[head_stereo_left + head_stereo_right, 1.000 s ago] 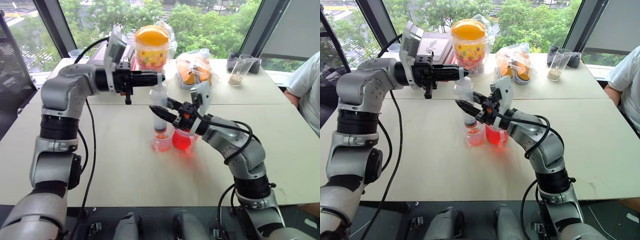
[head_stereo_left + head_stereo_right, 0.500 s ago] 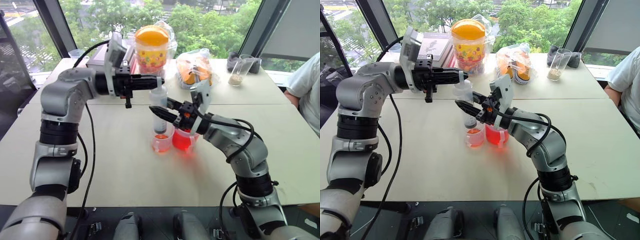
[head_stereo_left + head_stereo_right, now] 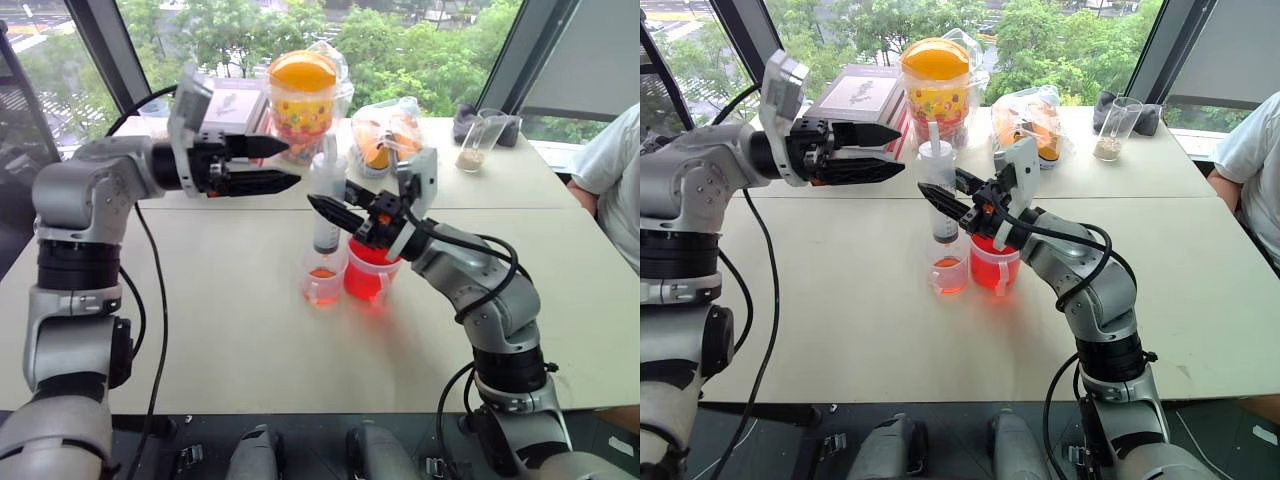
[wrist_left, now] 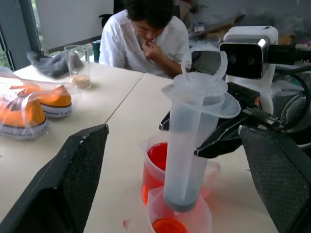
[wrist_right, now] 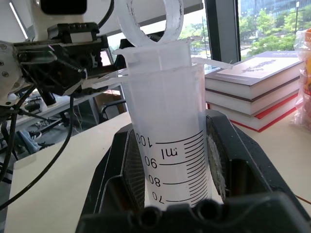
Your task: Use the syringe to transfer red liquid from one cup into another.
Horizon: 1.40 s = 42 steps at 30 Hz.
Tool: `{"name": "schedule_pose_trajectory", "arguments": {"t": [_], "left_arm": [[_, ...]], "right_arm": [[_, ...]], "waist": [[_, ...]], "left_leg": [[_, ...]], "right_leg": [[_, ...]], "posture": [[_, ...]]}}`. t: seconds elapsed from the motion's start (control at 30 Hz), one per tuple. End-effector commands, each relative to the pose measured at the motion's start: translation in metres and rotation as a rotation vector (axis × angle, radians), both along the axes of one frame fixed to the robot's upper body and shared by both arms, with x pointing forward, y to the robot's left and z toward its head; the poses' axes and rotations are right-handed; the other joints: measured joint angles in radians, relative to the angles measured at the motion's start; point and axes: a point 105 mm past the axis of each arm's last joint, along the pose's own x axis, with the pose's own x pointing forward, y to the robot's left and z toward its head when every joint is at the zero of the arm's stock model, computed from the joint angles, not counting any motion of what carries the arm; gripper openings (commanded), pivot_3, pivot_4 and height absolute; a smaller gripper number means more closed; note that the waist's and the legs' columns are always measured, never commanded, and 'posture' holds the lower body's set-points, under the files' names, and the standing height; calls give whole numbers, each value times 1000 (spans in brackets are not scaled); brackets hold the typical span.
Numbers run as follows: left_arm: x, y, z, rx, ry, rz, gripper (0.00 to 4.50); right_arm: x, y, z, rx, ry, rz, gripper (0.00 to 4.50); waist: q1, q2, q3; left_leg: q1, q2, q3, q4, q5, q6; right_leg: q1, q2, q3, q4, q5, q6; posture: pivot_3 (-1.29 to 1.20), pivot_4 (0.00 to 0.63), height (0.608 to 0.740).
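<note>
The syringe [image 3: 325, 205] stands upright, its tip down inside the smaller clear cup [image 3: 322, 283], which holds a little orange-red liquid. My right gripper [image 3: 328, 207] is shut on the syringe barrel, and its pads [image 5: 221, 162] press both sides near the upper marks. The white plunger ring [image 5: 153, 19] sits at the barrel's top. Touching the small cup on its right is the wider cup [image 3: 368, 275], full of red liquid [image 4: 156, 156]. Off to the left, my left gripper [image 3: 293, 163] stands open and level, clear of the syringe, which its fingers [image 4: 73, 179] frame from afar.
On the far table are an orange-lidded jar [image 3: 303, 95], bagged orange shoes [image 3: 388, 135], a clear cup with pale powder [image 3: 476, 142] and stacked books [image 3: 855, 92]. A person [image 4: 146, 34] sits at the table's right end.
My left gripper has opened, let go of the plunger top and drawn back to the left. The right gripper still holds the syringe over the small cup.
</note>
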Motion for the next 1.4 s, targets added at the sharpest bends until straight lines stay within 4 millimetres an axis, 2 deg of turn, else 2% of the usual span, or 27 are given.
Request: {"name": "schedule_pose_trajectory", "arguments": {"t": [0.03,0.1,0.13,0.2,0.27,0.37,0.43,0.5,0.67,0.87,1.03,1.17,1.23,1.37,1.4], "left_arm": [[-13,2,16,-48,-50,-21,4468],[-14,3,15,-59,-37,-19,4468],[-15,4,9,-38,-34,-14,4468],[-17,4,0,-16,-23,-16,4468],[-19,2,-5,-13,-17,-20,4468],[-21,-2,-14,-1,-16,-33,4468],[-24,-5,-20,18,-26,-45,4468],[-26,-8,-23,16,-20,-60,4468],[-30,-11,-30,26,-25,-73,4468],[-35,-14,-30,5,-27,-92,4468],[-38,-15,-26,-18,-26,-94,4468],[-39,-15,-24,-16,-26,-96,4468],[-39,-16,-25,-10,-28,-95,4468],[-39,-15,-22,-36,-18,-96,4468],[-40,-15,-20,-46,-13,-99,4498]], "right_arm": [[-10,-1,28,41,-78,25,1393],[-11,-3,38,56,-83,26,1393],[-10,-7,51,82,-83,18,1393],[0,-17,74,71,-72,-41,1393],[12,-30,86,40,-41,-121,1393],[42,-68,103,10,88,-331,1393],[61,-99,100,-55,217,-518,1393],[70,-125,94,-118,327,-651,1393],[71,-151,53,-313,576,-703,1393],[64,-160,-7,-462,826,-668,1393],[62,-163,-44,-480,954,-657,1393],[54,-163,-81,-535,1048,-654,1393],[52,-166,-94,-547,1076,-667,1393],[51,-170,-103,-543,1101,-683,1393],[50,-171,-104,-547,1104,-686,1892]], "waist": [[1,0,0],[1,0,0],[1,0,0],[-1,0,0],[-1,0,0],[2,0,0],[3,0,0],[4,0,0],[-1,0,0],[-5,0,0],[-1,0,0],[-1,0,0],[-1,0,0],[-1,0,0],[-1,0,0]], "left_leg": [[0,0,0,0,0,0],[0,0,0,0,0,0],[0,0,0,0,0,0],[0,0,0,0,0,0],[0,0,1,0,0,0],[0,0,1,0,0,0],[0,0,1,0,0,0],[0,0,2,0,0,0],[-1,-1,4,-2,0,0],[0,0,4,-3,-1,1],[0,-1,4,-2,-1,1],[0,-1,4,-2,-1,1],[-1,-1,4,-2,-1,1],[0,-1,4,-2,-1,1],[0,-1,4,-2,0,1]], "right_leg": [[0,0,0,0,0,0],[0,0,0,0,0,0],[0,0,0,0,0,0],[0,0,0,0,0,0],[-1,-1,1,1,0,0],[-1,0,0,1,0,0],[0,-1,0,0,0,-1],[0,-2,1,-1,-2,-3],[-2,-2,3,-3,0,-1],[-3,0,5,-2,0,0],[-3,-1,5,-2,0,0],[-3,0,5,-2,0,0],[-3,0,5,-2,0,0],[-2,0,5,-2,0,0],[-2,0,5,-2,0,0]], "posture": [[0,150,740],[0,150,740],[0,150,740],[0,150,740],[0,150,740],[0,150,740],[0,150,740],[0,150,740],[0,150,740],[0,150,740],[0,150,740],[0,150,740],[0,150,740],[0,150,740],[0,150,740]]}}
